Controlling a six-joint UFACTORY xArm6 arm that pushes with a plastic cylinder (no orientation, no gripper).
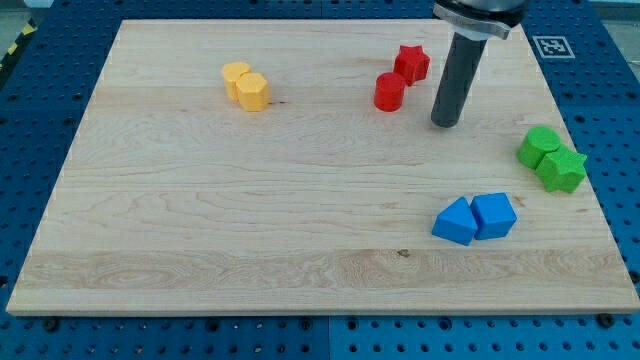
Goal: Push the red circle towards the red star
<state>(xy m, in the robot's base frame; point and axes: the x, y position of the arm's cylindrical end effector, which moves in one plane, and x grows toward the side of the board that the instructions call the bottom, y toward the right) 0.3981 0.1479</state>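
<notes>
The red circle [390, 91] stands on the wooden board near the view's top, right of centre. The red star [411, 63] sits just above and to the right of it, almost touching it. My tip [446, 124] rests on the board to the right of the red circle and a little below it, with a clear gap between them. The dark rod rises from the tip toward the view's top edge.
Two yellow blocks [246, 86] sit together at the upper left. Two green blocks [552, 159] lie near the board's right edge. Two blue blocks [475, 218] lie at the lower right. The wooden board [250, 220] lies on a blue perforated table.
</notes>
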